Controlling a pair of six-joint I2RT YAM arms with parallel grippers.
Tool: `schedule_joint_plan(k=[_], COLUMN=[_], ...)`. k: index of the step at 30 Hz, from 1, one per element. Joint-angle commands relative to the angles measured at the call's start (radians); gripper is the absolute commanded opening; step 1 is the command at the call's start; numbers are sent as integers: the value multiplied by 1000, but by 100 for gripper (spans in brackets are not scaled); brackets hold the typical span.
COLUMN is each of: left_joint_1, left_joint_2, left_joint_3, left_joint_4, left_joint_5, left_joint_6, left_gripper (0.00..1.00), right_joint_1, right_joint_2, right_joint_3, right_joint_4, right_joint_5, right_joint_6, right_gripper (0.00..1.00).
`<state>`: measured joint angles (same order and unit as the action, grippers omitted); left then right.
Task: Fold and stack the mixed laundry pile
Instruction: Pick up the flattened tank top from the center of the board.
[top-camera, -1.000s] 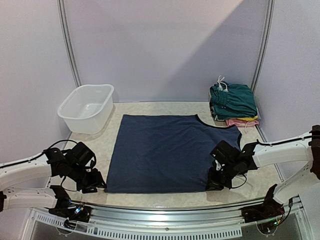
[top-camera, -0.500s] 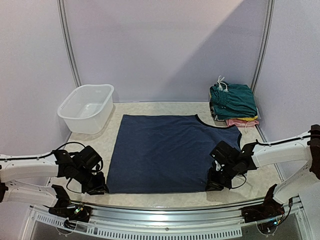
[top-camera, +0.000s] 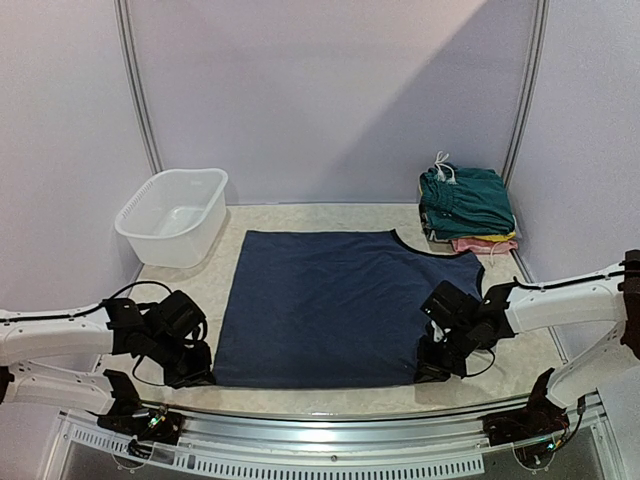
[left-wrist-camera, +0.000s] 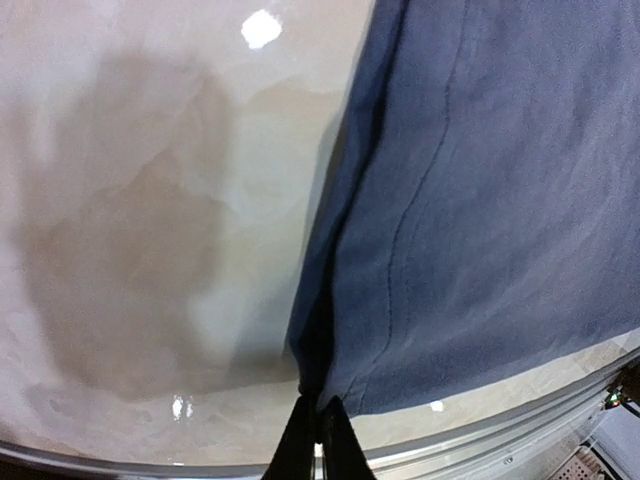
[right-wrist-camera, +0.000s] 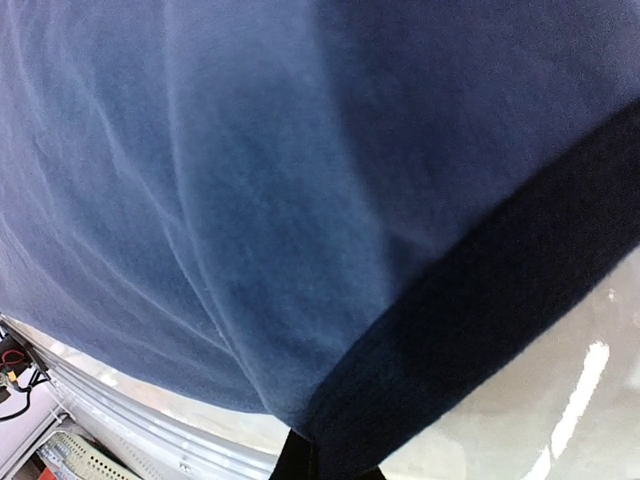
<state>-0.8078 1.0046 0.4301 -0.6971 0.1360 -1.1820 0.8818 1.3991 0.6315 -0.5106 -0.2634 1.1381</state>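
A navy T-shirt (top-camera: 330, 305) lies spread flat in the middle of the table, plain side up. My left gripper (top-camera: 197, 376) is shut on its near left hem corner (left-wrist-camera: 330, 395), the jaws pinching the fabric edge. At the near right corner, my right gripper (top-camera: 430, 370) is shut on the shirt (right-wrist-camera: 300, 200), whose cloth drapes over the fingers. Dark teal shorts (top-camera: 466, 198) with a white drawstring top a folded stack at the back right, over yellow and pink garments.
A white plastic tub (top-camera: 174, 215) stands at the back left. The metal table rail (top-camera: 320, 425) runs along the near edge just in front of both grippers. Wall panels close in the back and sides.
My left gripper has moved right to the shirt's near left corner and shut on it. The right gripper has stayed shut on the near right corner.
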Motion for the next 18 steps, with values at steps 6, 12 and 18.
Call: schedule_joint_plan(k=[6,12,18], left_joint_1=[-27,-27,-24], left_joint_2=[-71,-63,-8], left_joint_3=[100,157,242], left_joint_4=[-136,-178,-237], left_joint_5=[-24,-36,-54], left_joint_6=[-41,-47,-30], left_gripper=[0,0,0], right_joint_1=[5,4,4], right_joint_2=[-62,-33,14], right_joint_3=[118,225,334], right_joint_4=[-235,-362,-489], right_joint_5=[39,70,123], right_joint_6=[-55,-81,-95], right_gripper=[0,0,0])
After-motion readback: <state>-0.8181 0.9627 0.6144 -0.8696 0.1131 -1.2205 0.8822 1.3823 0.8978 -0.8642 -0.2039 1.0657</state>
